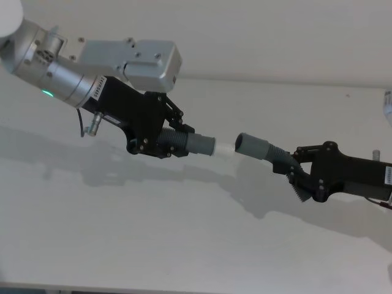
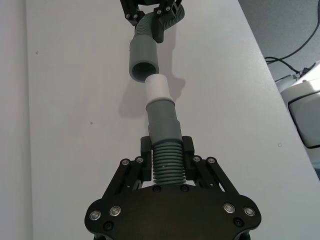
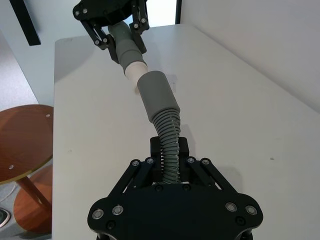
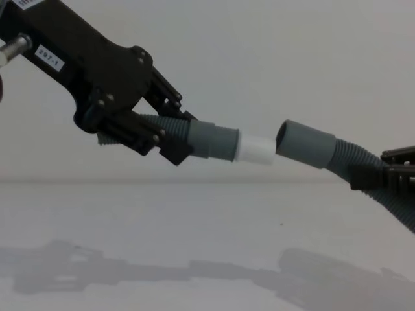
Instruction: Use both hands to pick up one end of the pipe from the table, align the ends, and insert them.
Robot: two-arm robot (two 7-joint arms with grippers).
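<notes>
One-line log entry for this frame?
left gripper: holds spigot pipe | right gripper: holds socket pipe | ends close, not yet aligned or inserted

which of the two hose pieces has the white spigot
The hose piece held by the left gripper; the right gripper's piece ends in an open grey cuff.

Looks like a lab or test room: bare white surface (image 3: pixel 240 130), plain white wall, round wooden stool (image 3: pixel 22 135) beside it.
</notes>
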